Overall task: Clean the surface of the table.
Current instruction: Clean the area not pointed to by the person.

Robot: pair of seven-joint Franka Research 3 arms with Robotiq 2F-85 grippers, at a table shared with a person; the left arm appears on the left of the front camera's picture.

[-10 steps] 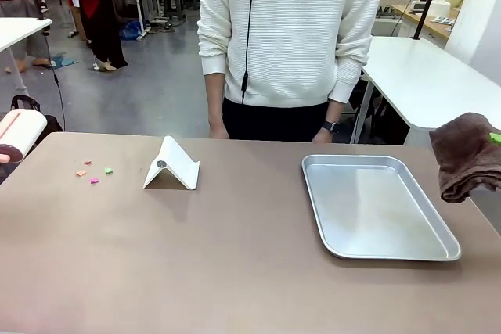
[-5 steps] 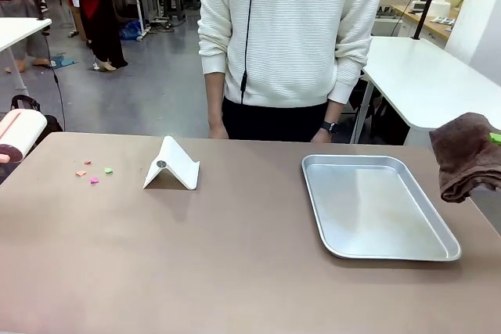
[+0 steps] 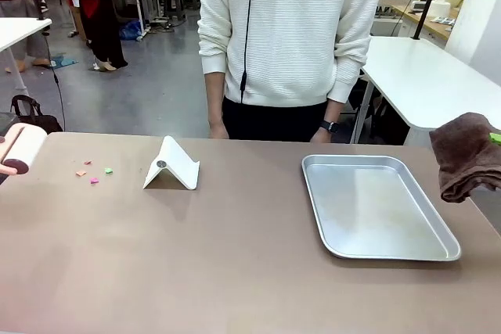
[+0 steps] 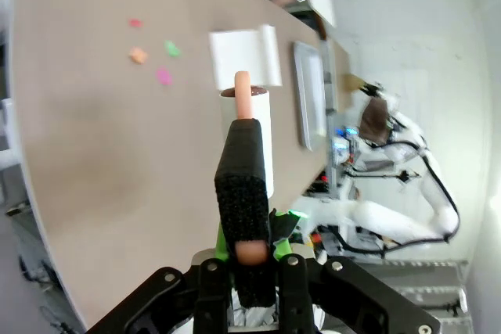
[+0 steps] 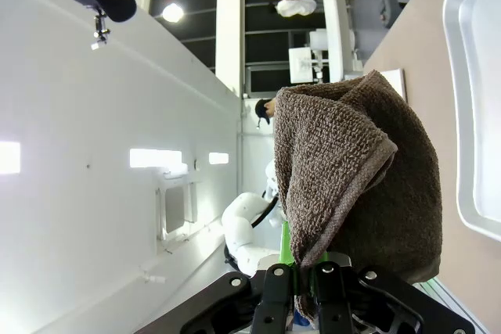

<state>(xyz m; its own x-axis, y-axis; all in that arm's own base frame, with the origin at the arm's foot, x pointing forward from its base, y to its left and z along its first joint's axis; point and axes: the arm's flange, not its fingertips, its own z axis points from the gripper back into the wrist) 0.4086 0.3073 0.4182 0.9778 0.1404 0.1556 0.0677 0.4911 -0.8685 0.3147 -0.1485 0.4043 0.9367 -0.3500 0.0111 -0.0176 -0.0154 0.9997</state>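
Left gripper (image 4: 247, 220), at the table's left end, is pressed together on the pink handle of a lint roller (image 3: 22, 150), whose roll points out along the fingers. Right gripper (image 5: 304, 267), off the right end, pinches a fold of a brown towel (image 3: 466, 154), which hangs bunched from the pads.

The table (image 3: 235, 271) spans the front view, its long axis running left to right, with a person (image 3: 282, 37) standing at its far edge. Its taupe top is bare across the near half.

A steel tray (image 3: 352, 157) lies empty on the right half, between the towel and the rest of the top.

A white folded stand (image 3: 172, 166) sits left of centre, towards the far edge.

A few coloured paper scraps (image 3: 94, 181) lie just left of the stand, apart from it, near the far-left corner. These appear to be the only loose dirt on the surface.

Governing relation: the scraps lie to the right of the roller, between it and the stand. The left arm is plainly the nearer, since the right must cross tray and stand.

Room for movement: the stand limits a rightward pass, and the far and left edges are close. Open surface lies on the robot's side of the scraps.
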